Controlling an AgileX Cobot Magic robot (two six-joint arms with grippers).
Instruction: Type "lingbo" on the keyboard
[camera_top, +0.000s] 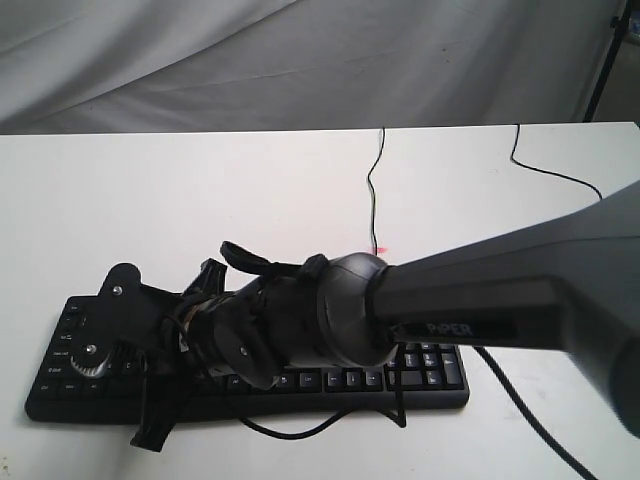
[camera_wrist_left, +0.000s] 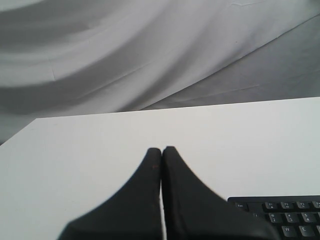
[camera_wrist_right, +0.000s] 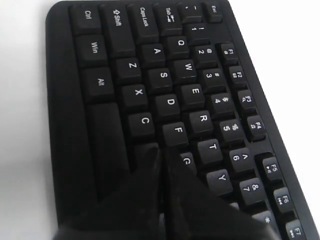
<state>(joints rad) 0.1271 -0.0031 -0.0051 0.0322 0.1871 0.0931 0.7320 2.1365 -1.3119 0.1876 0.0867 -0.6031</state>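
The black keyboard (camera_top: 430, 375) lies near the front edge of the white table (camera_top: 200, 190). My right arm (camera_top: 480, 300) reaches across it from the right and hides its middle. My right gripper (camera_wrist_right: 161, 150) is shut with nothing in it. Its tips sit low over the keyboard (camera_wrist_right: 150, 75) in the bottom letter row, just past C (camera_wrist_right: 145, 121) and beside G (camera_wrist_right: 187, 161). The key under the tips is hidden, and contact cannot be told. My left gripper (camera_wrist_left: 161, 149) is shut and empty over bare table, beside the Esc corner of the keyboard (camera_wrist_left: 290, 215).
A thin black cable (camera_top: 372, 180) runs from the keyboard to the table's back edge. A second cable (camera_top: 545, 168) crosses the back right. A cable loop (camera_top: 300, 432) lies in front of the keyboard. White cloth (camera_top: 300, 60) hangs behind, with a stand leg (camera_top: 600, 70) at the right.
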